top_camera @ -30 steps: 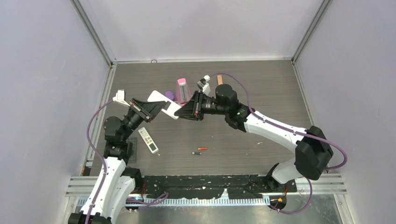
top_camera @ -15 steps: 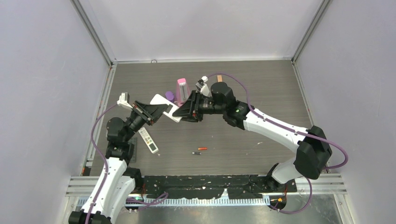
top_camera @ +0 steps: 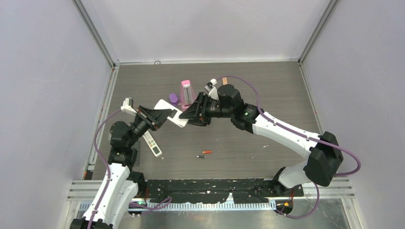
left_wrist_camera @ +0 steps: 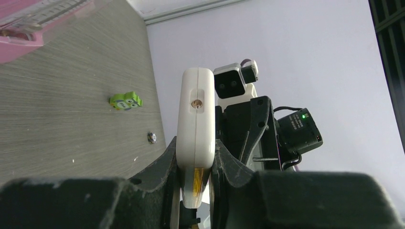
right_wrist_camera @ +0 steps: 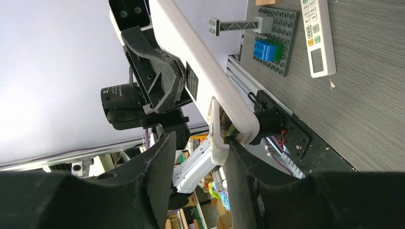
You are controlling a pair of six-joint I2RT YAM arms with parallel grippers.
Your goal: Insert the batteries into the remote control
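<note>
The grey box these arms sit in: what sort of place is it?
Probably a robot test cell in a lab: blank walls in an aluminium frame, and practice props on the table such as a small remote and toy bricks.

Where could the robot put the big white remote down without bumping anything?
The far right of the table, between the right arm and the wall, is bare. So is the far left corner, left of the pink box. It's crowded around the small remote and the toy bricks.
</note>
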